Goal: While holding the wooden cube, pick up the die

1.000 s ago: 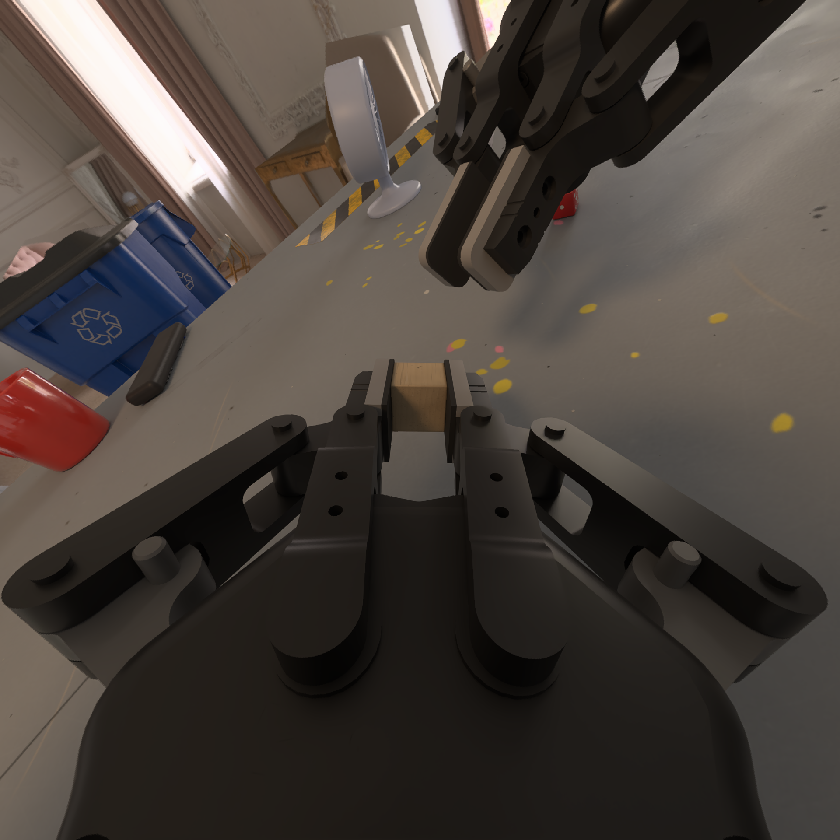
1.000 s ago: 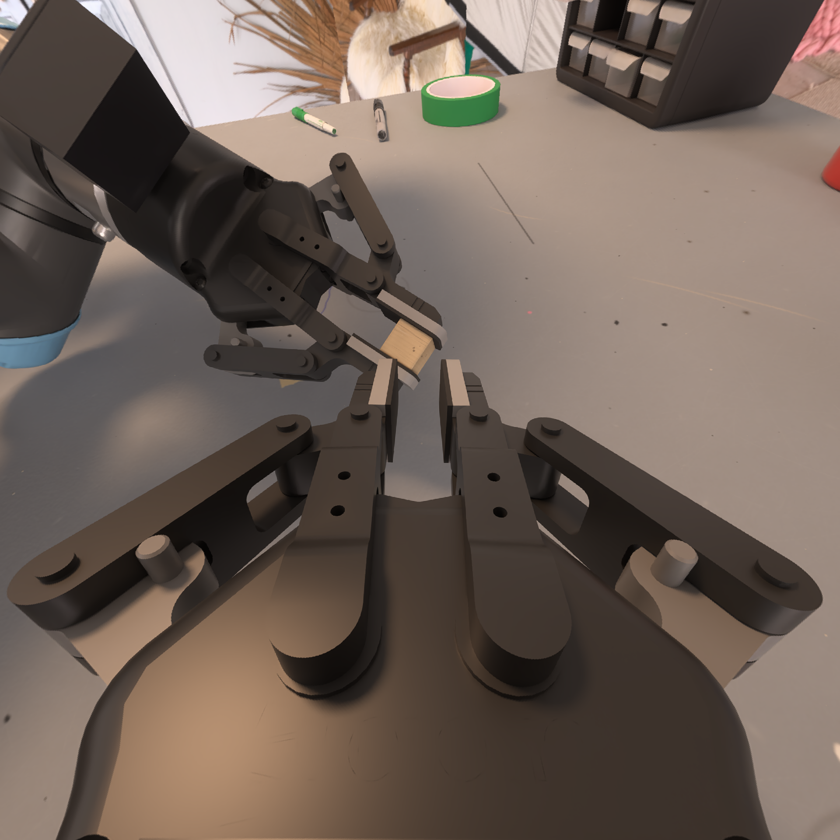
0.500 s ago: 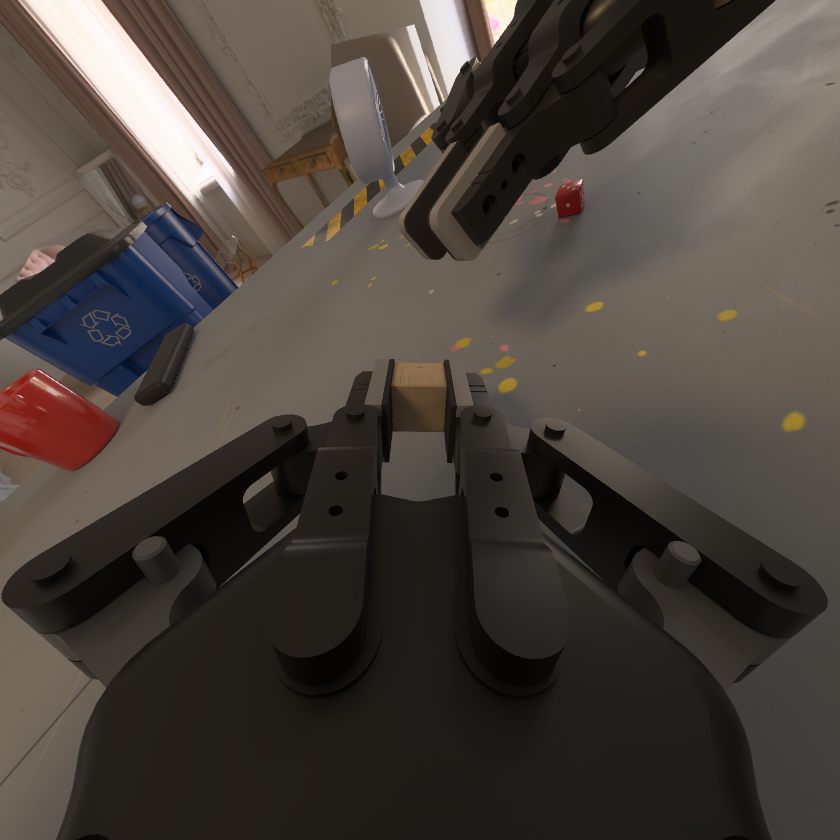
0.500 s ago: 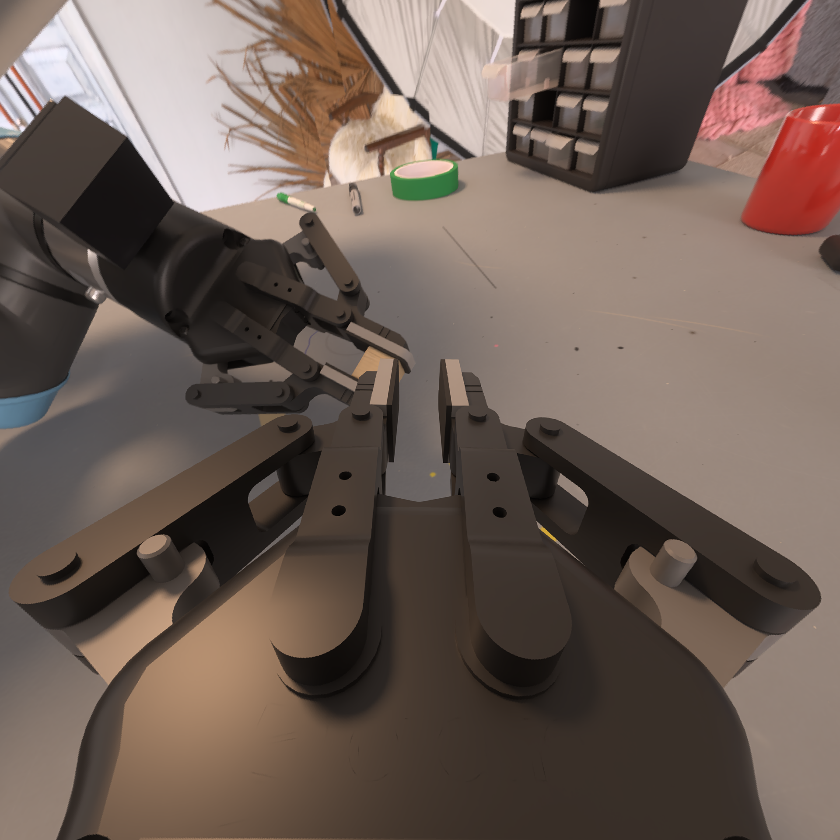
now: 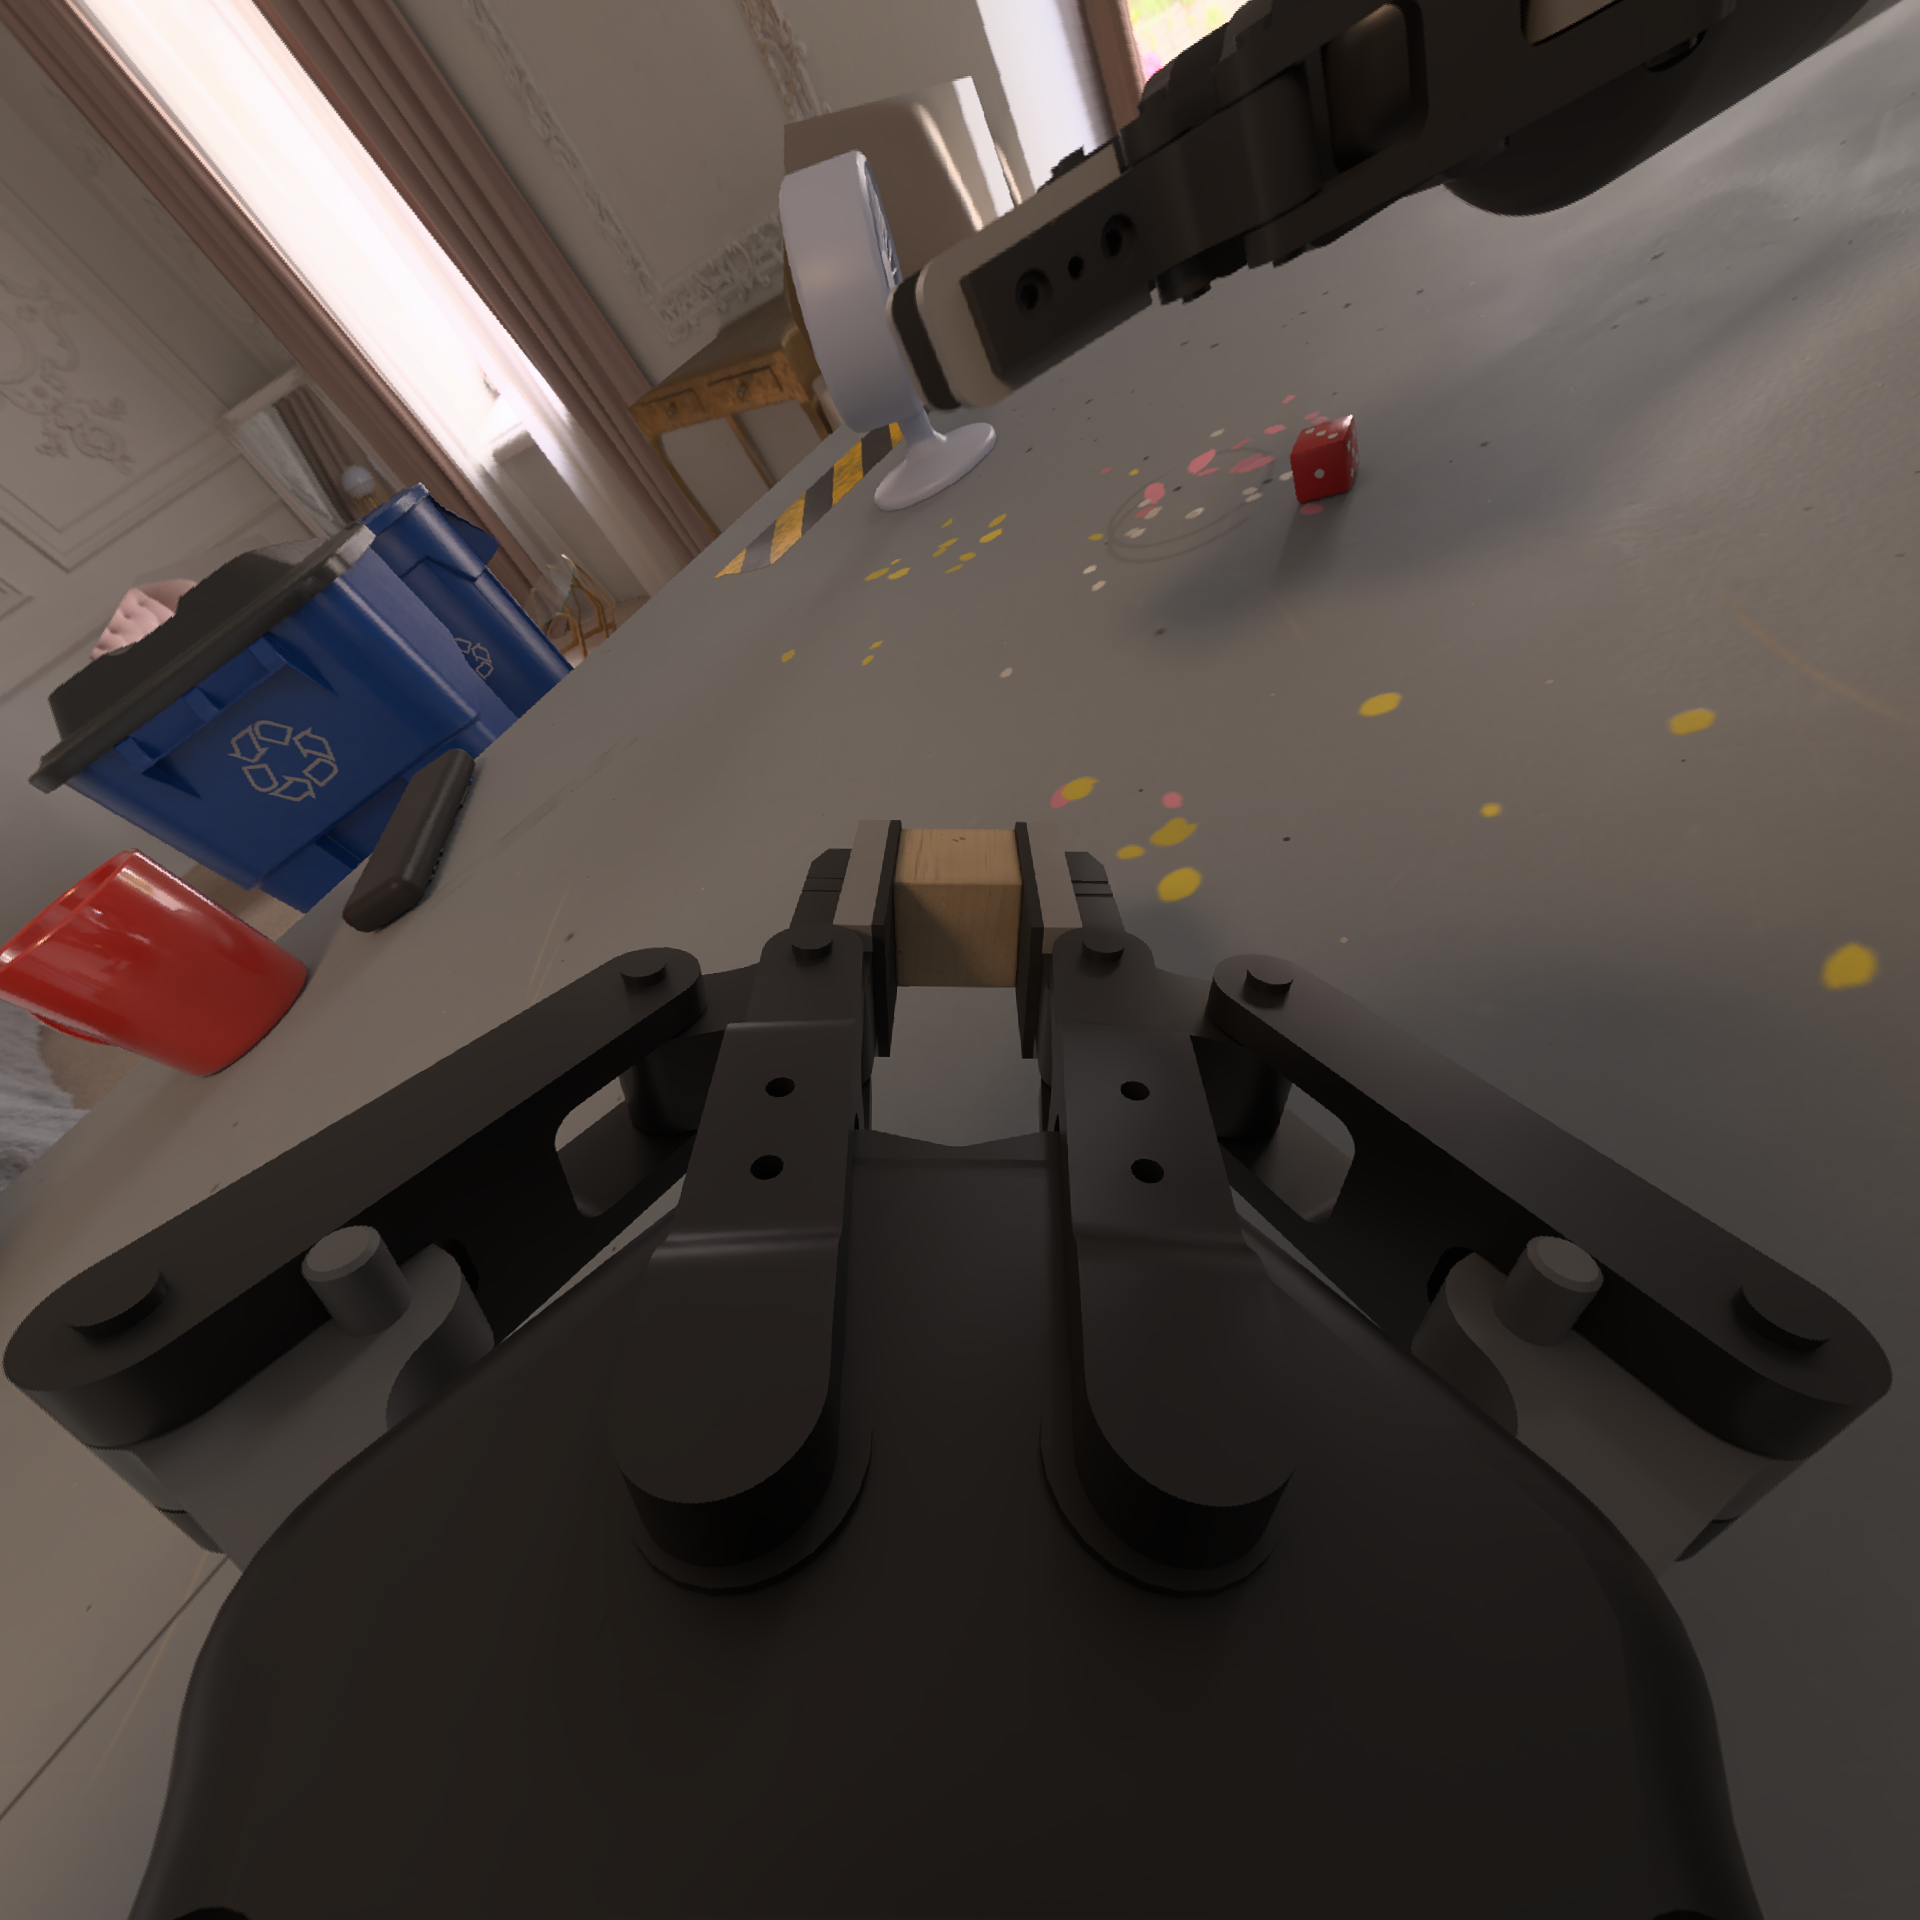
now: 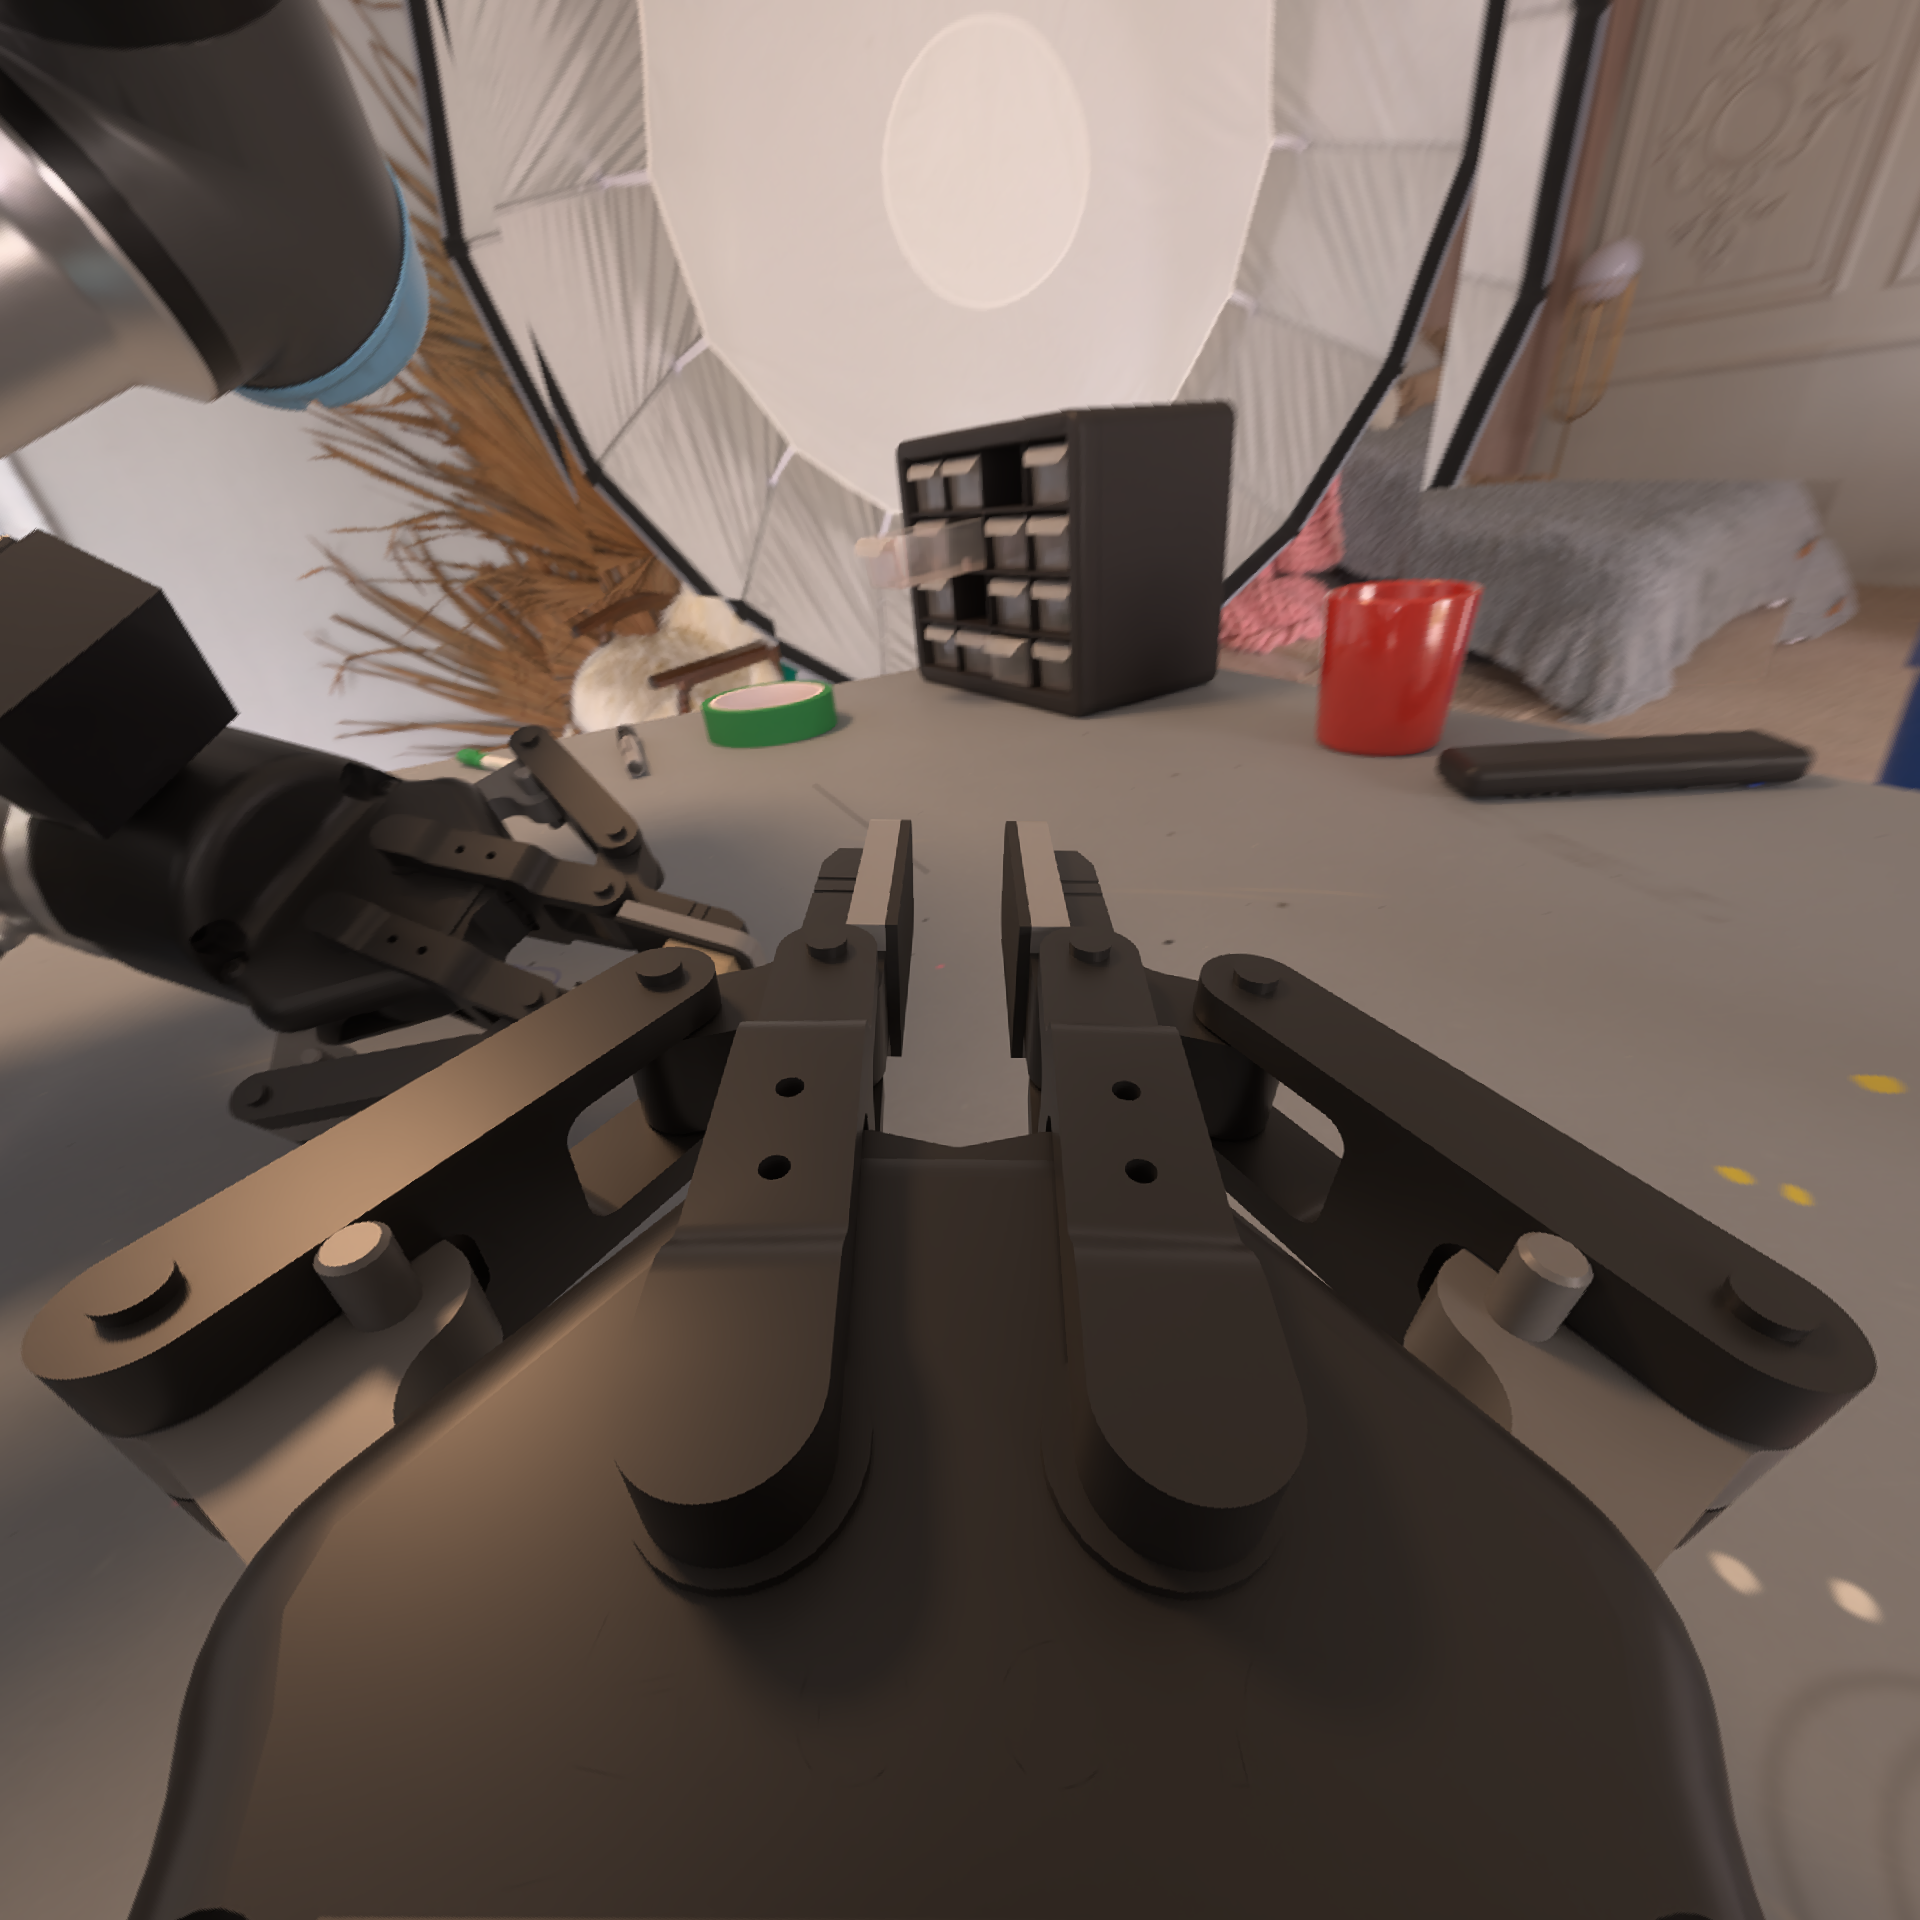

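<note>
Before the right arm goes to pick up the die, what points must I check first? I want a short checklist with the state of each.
1. Wooden cube clamped in left tool: ok.
2. Right tool empty, jaws apart: ok.
3. Die free on the table, nothing touching it: ok.
4. Die visible in the right wrist view: not ok.
5. Jaws wide enough for the die: cannot tell.

Matte black all over on the left gripper (image 5: 956, 894): flat linkage bars, round pivot pins, two small screw holes in each finger (image 5: 774, 1101), pale grey pads at the tips. The right gripper (image 6: 958, 873) matches, with stubby grey pegs at the outer joints. A glossy dark arm (image 6: 197, 197) ends in a light blue ring and a silver band.
</note>
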Controlling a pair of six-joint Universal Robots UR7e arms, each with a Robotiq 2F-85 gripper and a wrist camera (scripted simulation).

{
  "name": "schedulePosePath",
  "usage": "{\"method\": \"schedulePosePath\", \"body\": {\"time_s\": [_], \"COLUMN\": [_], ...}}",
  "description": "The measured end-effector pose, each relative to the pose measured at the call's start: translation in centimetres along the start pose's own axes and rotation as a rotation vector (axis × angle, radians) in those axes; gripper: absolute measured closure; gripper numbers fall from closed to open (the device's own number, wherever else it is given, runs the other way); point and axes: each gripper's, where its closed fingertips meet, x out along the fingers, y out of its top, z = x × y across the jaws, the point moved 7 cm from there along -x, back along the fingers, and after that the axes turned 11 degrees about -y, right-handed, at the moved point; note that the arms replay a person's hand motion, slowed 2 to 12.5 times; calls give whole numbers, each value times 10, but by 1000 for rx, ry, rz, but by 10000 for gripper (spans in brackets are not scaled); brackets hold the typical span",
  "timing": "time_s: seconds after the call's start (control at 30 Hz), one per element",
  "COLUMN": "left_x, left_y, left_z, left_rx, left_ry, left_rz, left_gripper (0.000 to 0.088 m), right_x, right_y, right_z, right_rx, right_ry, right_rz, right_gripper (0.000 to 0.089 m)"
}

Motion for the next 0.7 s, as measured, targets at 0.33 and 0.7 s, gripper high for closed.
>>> {"method": "schedulePosePath", "body": {"time_s": [0.33,0.7], "left_x": [-2,-3], "left_y": [0,0], "left_z": [-3,-5], "left_rx": [-20,-34], "left_ry": [14,16], "left_rz": [16,27], "left_gripper": [692,692], "right_x": [-15,-23], "right_y": [9,8], "right_z": [15,28], "right_rx": [-95,-162], "right_ry": [-160,-272], "right_rz": [105,145], "right_gripper": [733,724]}}
